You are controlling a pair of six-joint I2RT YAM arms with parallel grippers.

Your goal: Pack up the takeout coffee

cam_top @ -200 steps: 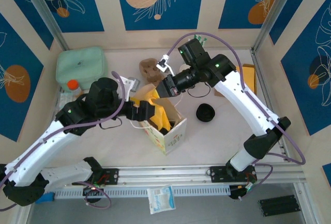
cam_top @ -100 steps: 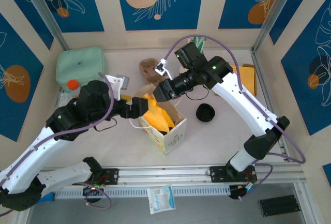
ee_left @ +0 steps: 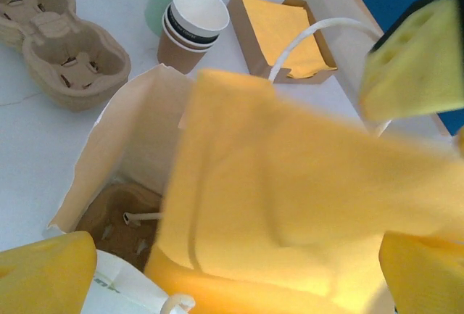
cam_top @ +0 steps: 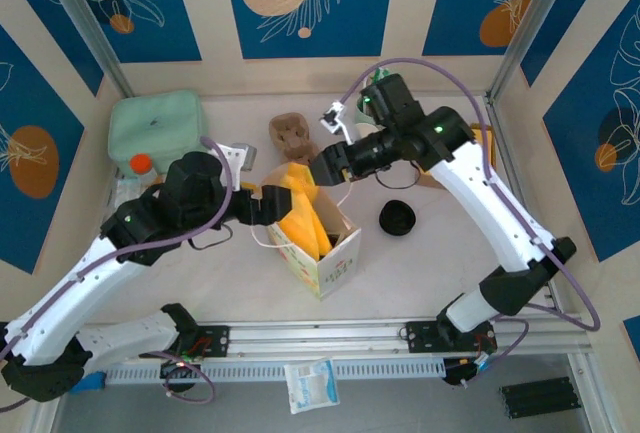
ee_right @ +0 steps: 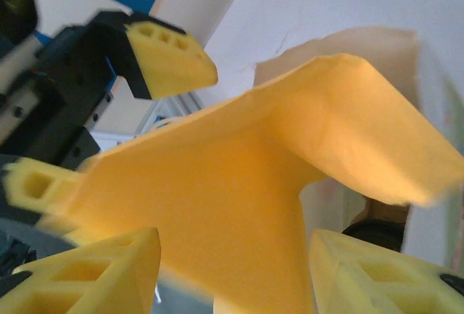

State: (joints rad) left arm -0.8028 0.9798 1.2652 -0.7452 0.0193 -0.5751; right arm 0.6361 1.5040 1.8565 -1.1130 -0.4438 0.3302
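Observation:
A white paper bag [cam_top: 325, 253] stands open at mid-table with a yellow napkin [cam_top: 300, 211] sticking up out of it. My left gripper [cam_top: 262, 205] is at the bag's left rim, open; the napkin [ee_left: 290, 183] lies across the gap between its fingers [ee_left: 43, 270]. My right gripper [cam_top: 327, 166] hangs over the bag's far rim, open, with the napkin [ee_right: 217, 205] in front of its parted fingertips [ee_right: 109, 270]. Inside the bag I see a brown pulp carrier [ee_left: 116, 216]. The takeout coffee is hidden.
A loose black lid [cam_top: 397, 218] lies right of the bag. A pulp carrier [cam_top: 290, 135], a stack of lidless cups [ee_left: 192, 24] and a box of yellow napkins [ee_left: 286, 35] sit behind it. A green container [cam_top: 155, 123] and an orange-capped bottle [cam_top: 141, 164] stand far left.
My right gripper has opened, let go of the napkin and drawn back slightly. The napkin now stands more upright in the bag. My left gripper has shifted a little left.

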